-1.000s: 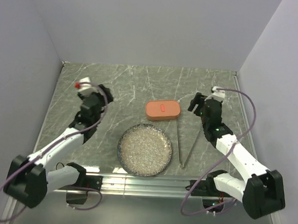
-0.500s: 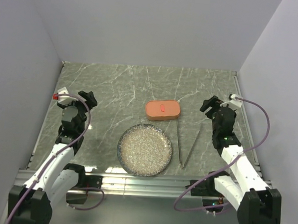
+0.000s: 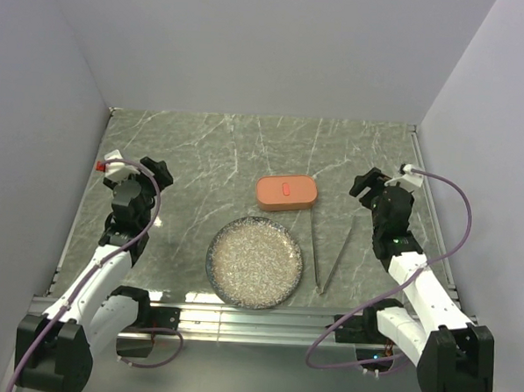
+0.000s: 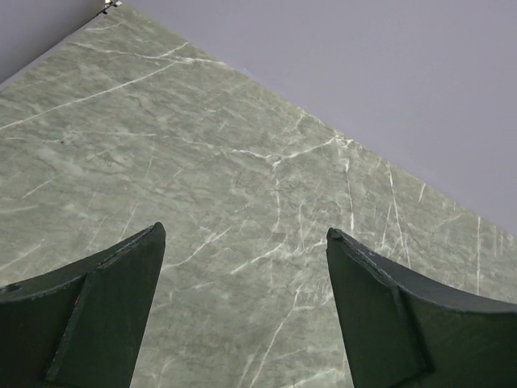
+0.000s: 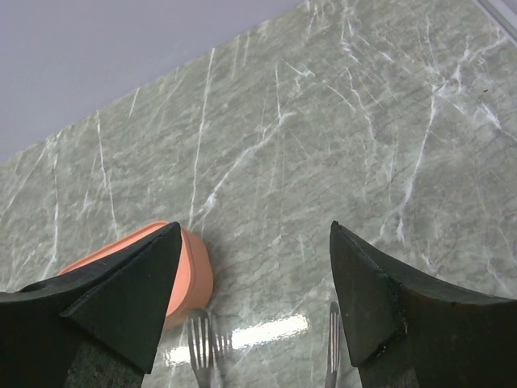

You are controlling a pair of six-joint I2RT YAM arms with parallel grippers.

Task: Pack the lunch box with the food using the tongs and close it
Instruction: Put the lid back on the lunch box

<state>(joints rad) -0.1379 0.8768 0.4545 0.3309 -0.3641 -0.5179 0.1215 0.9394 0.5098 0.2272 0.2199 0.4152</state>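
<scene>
Left hand (image 3: 156,169): jaws wide, nothing held. It sits over the left side of the surface (image 3: 212,145), well apart from all the items. Its wrist view shows only bare grey-green marbled top between the two dark fingers (image 4: 97,315), with the pale wall beyond.

Right hand (image 3: 363,182): jaws wide too, nothing held. It sits over the right side, right of the lunch box (image 3: 284,203) and just beyond the far tips of the tongs (image 3: 314,251). Its wrist view has the lunch box's rounded right end at lower left, partly hidden by one finger. Two tong tips show at the bottom edge, and neither touches the fingers.

Lunch box: salmon-orange oblong, mid-surface, long axis left-right. Lid (image 3: 299,188) is on, with a small red mark centred on top.

Tongs: flat on the surface, right of the plate (image 3: 240,269), between it and the right arm. Narrow V, joined end near, open ends far. The left arm's tip is close to the lunch box's right end; can't tell whether it touches.

Plate: round, speckled grey, dark rim, just near of the lunch box and slightly left of it. Small gap between the two.

Each arm carries a purple cable (image 3: 460,233). Arm bases are bolted to an aluminium rail (image 3: 256,317) at the near edge.
</scene>
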